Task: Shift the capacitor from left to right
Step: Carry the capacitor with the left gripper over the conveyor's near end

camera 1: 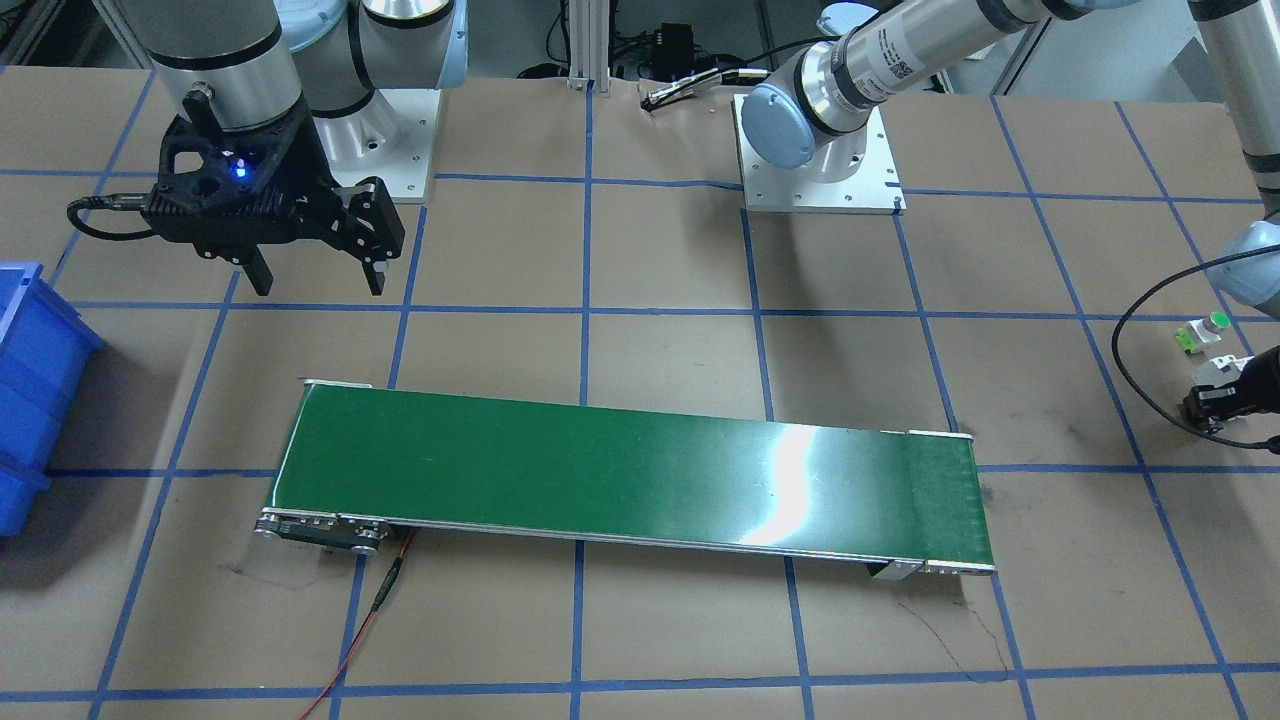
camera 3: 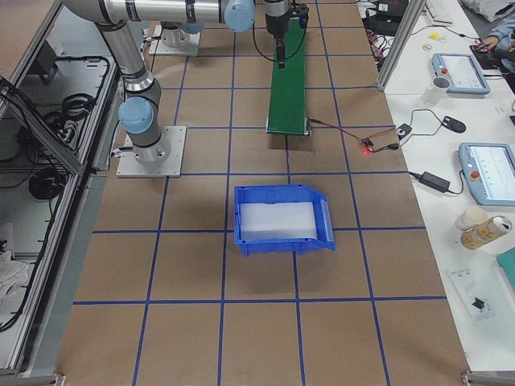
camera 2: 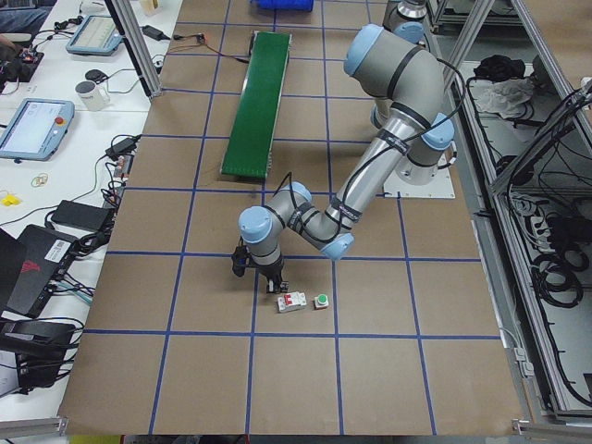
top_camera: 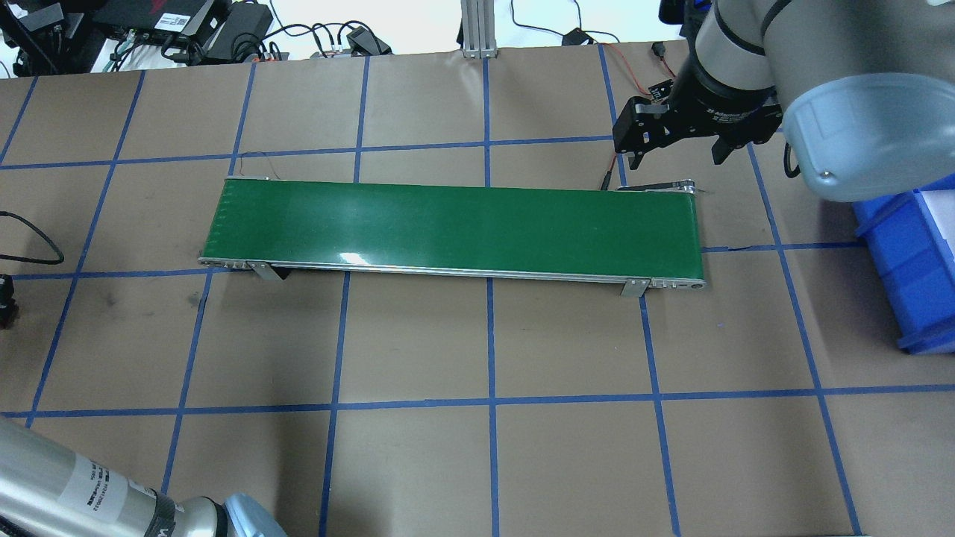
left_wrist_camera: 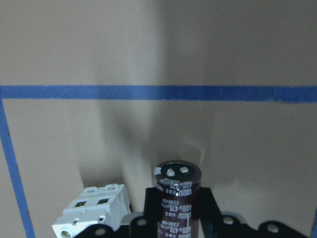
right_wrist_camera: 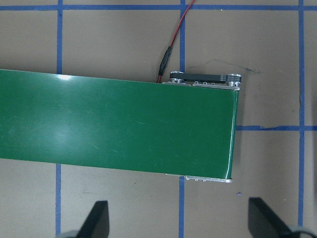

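The capacitor (left_wrist_camera: 177, 191), a dark brown cylinder with two silvery terminals on its black end, lies on its side between the fingers of my left gripper (left_wrist_camera: 176, 215), which is shut on it. The left gripper (camera 2: 274, 282) is low over the table at my far left, next to the white breaker (left_wrist_camera: 94, 210). It barely shows at the edge of the front view (camera 1: 1215, 400). My right gripper (camera 1: 310, 280) is open and empty, hovering above the right end of the green conveyor belt (top_camera: 448, 224). Its fingers (right_wrist_camera: 96, 218) are spread wide.
The white breaker with a red switch (camera 2: 292, 302) and a green-capped push button (camera 2: 321, 301) lie beside the left gripper. A blue bin (camera 3: 282, 217) sits on the table beyond the belt's right end. A red wire (right_wrist_camera: 171, 44) runs from the belt's motor end.
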Tool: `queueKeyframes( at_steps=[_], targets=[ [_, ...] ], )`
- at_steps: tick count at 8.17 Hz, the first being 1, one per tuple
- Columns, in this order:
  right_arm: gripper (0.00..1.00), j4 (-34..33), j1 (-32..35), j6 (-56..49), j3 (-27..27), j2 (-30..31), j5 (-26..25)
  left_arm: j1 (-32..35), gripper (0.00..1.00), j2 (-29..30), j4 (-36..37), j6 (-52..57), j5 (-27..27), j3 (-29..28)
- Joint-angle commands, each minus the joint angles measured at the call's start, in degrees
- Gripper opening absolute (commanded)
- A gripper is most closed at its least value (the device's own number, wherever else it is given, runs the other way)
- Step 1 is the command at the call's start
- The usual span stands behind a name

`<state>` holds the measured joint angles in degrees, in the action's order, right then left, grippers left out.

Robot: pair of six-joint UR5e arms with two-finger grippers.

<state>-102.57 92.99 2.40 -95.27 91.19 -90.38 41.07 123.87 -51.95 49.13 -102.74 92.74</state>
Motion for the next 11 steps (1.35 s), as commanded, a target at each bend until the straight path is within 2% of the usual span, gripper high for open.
queueKeyframes(
  at_steps=[1, 5, 6, 7, 9, 11],
  targets=[
    [1.0, 0.0, 0.0, 0.0, 0.0, -0.1, -0.1, 1.0, 0.0, -2.1, -2.8, 0.4, 0.3, 0.0],
    [1.0, 0.0, 0.0, 0.0, 0.0, 0.0, -0.1, 11.8, 0.0, -12.8, -10.4, 0.2, 4.4, 0.0],
    [1.0, 0.0, 0.0, 0.0, 0.0, 0.0, -0.1, 14.4, 0.0, -15.3, -10.4, -0.7, 9.9, -0.2],
    [1.0, 0.0, 0.0, 0.0, 0.0, 0.0, -0.1, 16.9, 0.0, -16.5, -10.6, -1.6, 12.1, -0.1],
    [1.0, 0.0, 0.0, 0.0, 0.0, 0.0, -0.1, 24.2, 0.0, -17.6, -11.0, -2.9, 11.5, -0.1],
    [1.0, 0.0, 0.0, 0.0, 0.0, 0.0, -0.1, 27.4, 0.0, -16.7, -10.8, -6.5, 12.6, -0.3]
  ],
)
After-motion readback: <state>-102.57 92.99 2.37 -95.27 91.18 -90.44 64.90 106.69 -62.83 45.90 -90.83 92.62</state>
